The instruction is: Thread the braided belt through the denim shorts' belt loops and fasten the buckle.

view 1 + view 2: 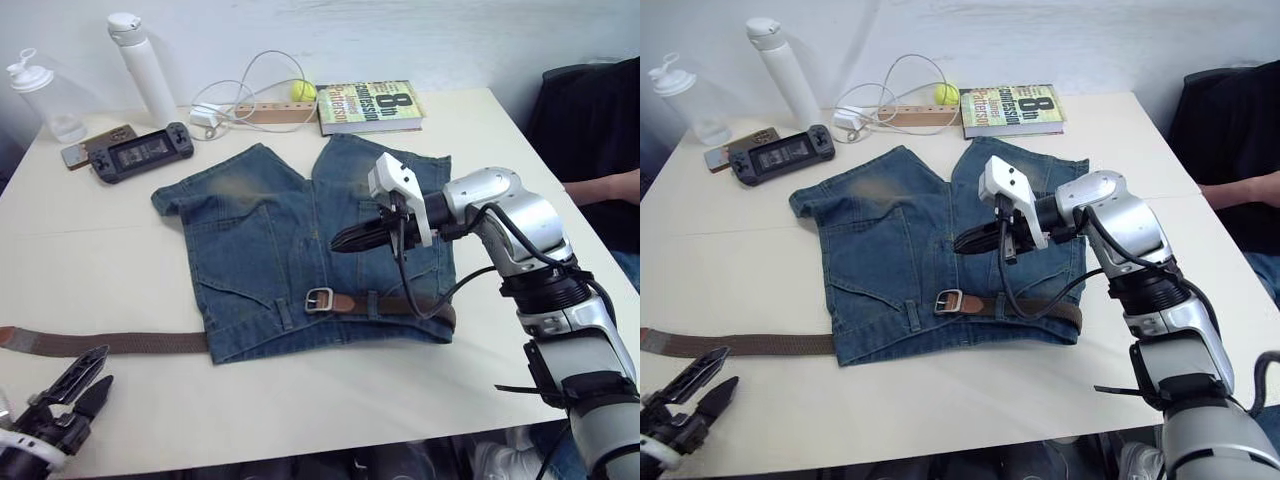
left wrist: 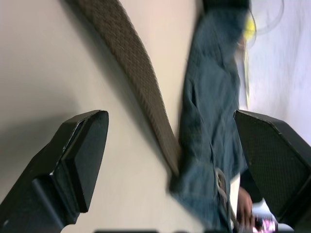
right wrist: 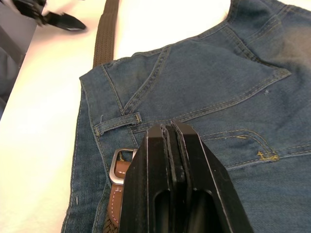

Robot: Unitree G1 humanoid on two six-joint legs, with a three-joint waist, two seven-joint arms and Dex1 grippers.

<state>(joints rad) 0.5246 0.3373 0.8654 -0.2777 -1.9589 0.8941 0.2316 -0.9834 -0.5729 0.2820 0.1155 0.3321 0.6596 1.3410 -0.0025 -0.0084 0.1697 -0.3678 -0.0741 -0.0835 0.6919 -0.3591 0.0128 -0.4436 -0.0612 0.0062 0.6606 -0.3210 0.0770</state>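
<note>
the braided belt (image 1: 110, 343) is partly through the denim shorts (image 1: 300, 250), its buckle (image 1: 319, 299) not done up, tail at nine o'clock by my open left claw (image 1: 70, 390); my right claw (image 1: 350, 238) is closed, empty.

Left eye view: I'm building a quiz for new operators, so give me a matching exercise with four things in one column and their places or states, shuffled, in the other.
Things:
1. buckle
2. right hand
3. left hand
4. tennis ball

Places or states:
A. open, low over the table near the belt's loose end
B. lying on the shorts' waistband
C. at the table's far edge, beside the book
D. shut, above the denim shorts

Pairs: 1-B, 2-D, 3-A, 4-C
</note>
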